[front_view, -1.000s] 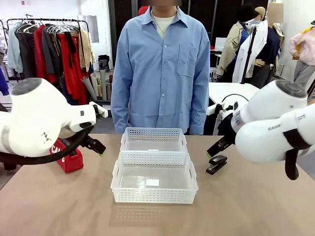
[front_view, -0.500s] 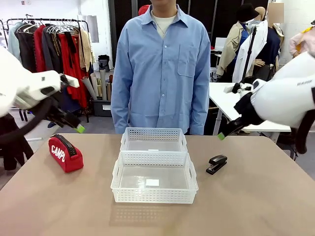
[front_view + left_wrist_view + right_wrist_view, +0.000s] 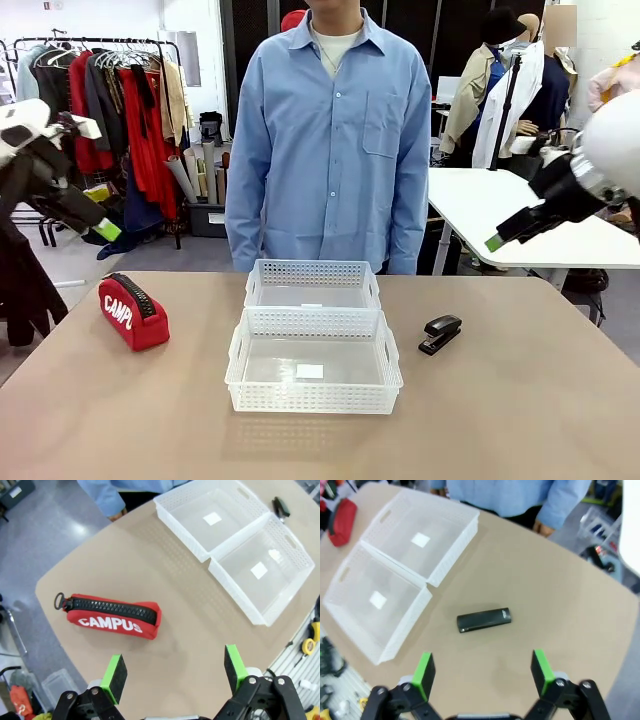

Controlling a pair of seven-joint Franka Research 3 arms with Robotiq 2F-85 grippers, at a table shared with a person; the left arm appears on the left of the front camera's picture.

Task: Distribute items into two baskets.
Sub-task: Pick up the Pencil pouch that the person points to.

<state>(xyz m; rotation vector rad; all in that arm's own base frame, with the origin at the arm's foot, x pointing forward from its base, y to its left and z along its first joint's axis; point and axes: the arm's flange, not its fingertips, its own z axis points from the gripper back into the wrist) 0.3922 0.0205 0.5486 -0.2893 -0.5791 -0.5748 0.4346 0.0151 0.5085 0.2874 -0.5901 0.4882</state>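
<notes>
Left tool (image 3: 175, 672) is up in the air off the left end of the table (image 3: 520, 420), green pads spread wide with nothing between them. The red CAMPUS pouch (image 3: 114, 617) lies flat on the table below it, zipper side up, well to the left of the baskets. Right tool (image 3: 482, 671) is the same deal, raised with its jaws wide and empty. It looks down on the small black stapler (image 3: 484, 620), which sits on the table near the right side of the baskets. The two white lattice baskets sit mid-table, touching. The nearer basket (image 3: 312, 398) is on the robot's side, and the farther basket (image 3: 312, 272) is toward the person in the blue shirt (image 3: 330, 150) at the far edge. Pouch and stapler are both outside the baskets.
</notes>
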